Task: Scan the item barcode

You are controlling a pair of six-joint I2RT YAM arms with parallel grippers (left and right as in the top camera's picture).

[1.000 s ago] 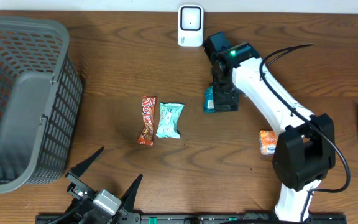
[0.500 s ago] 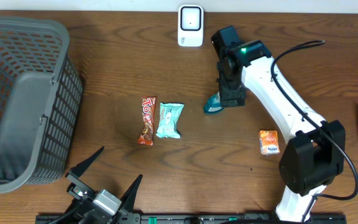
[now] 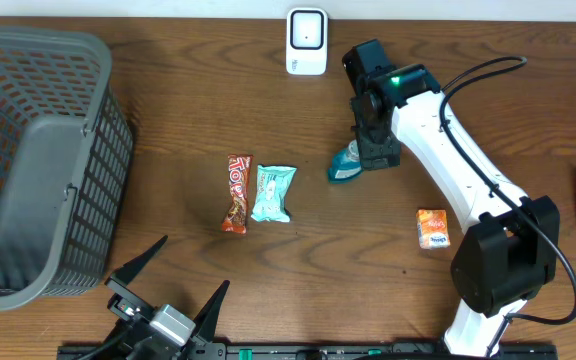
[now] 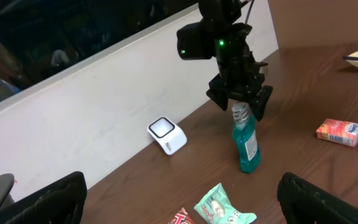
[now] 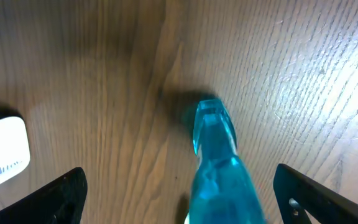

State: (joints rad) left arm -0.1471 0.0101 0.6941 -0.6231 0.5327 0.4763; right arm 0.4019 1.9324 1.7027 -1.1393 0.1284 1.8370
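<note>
Right arm's fingers [image 5: 48,199]: spread wide, gripping nothing, one on each side of the teal bottle [image 4: 246,146] at its cap, with clear gaps either side in the right wrist view

Bottle: upright on its base on the counter [image 3: 368,290], right of centre, a little near and right of the white scanner [image 3: 307,40] at the far edge. Label shows to the left wrist view; barcode not readable from here

Left arm's fingers [image 4: 42,199]: fully apart, empty, high at the near edge, well apart from everything

Further out: candy bar [image 3: 237,192] and mint packet [image 3: 273,193] side by side mid-counter, orange carton [image 3: 432,228] to the near right, grey basket [image 3: 88,50] at far left

Risks, as I judge them:
- tall, narrow bottle; a close that lands one finger first would push the top over and tip it
- smooth, tapering neck; a grip that high could slip or let the bottle swing on lifting
- barcode side unknown, so it may reach the scanner facing away
</note>
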